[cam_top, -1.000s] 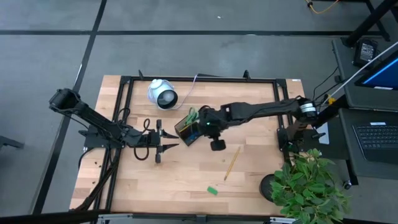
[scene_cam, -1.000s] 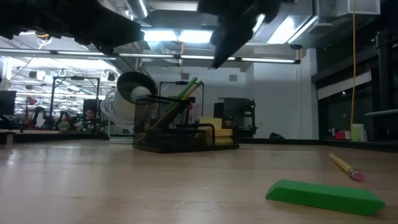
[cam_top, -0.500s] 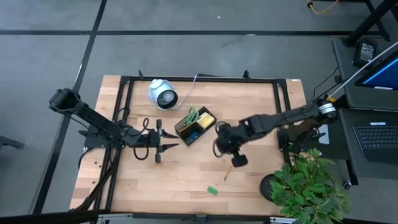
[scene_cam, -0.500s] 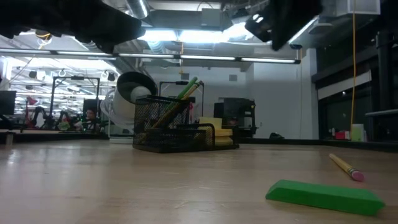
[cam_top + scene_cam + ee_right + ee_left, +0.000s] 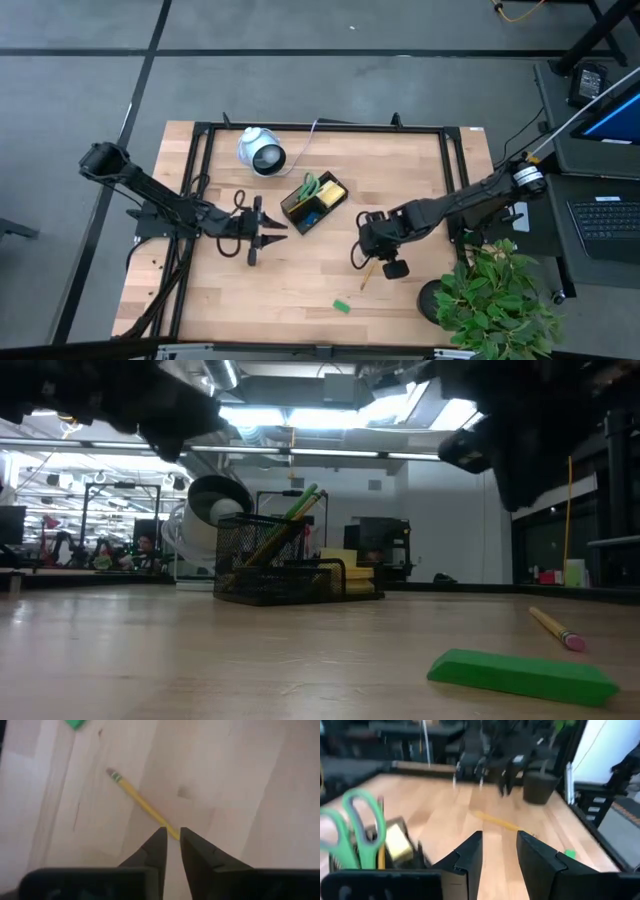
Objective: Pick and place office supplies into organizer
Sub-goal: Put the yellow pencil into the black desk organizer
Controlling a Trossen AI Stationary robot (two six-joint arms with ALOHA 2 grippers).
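The black mesh organizer stands mid-table with green-handled scissors and a yellow pad in it. A yellow pencil lies flat on the wood to its near right. A green block lies near the front edge. My right gripper hangs above the pencil's plain end, pointing steeply down, slightly open and touching nothing. My left gripper points level toward the organizer from the left, open with nothing between its fingers.
A white round device with a cable sits at the far left, behind the organizer. A potted plant stands at the table's near right corner. Bare wood lies between the organizer, the pencil and the green block.
My right gripper has left the spot over the organizer and swung toward the table's near right, sinking somewhat, and now hangs over the pencil. My left gripper has kept its place and rolled a little about its own axis. The things on the table have not moved.
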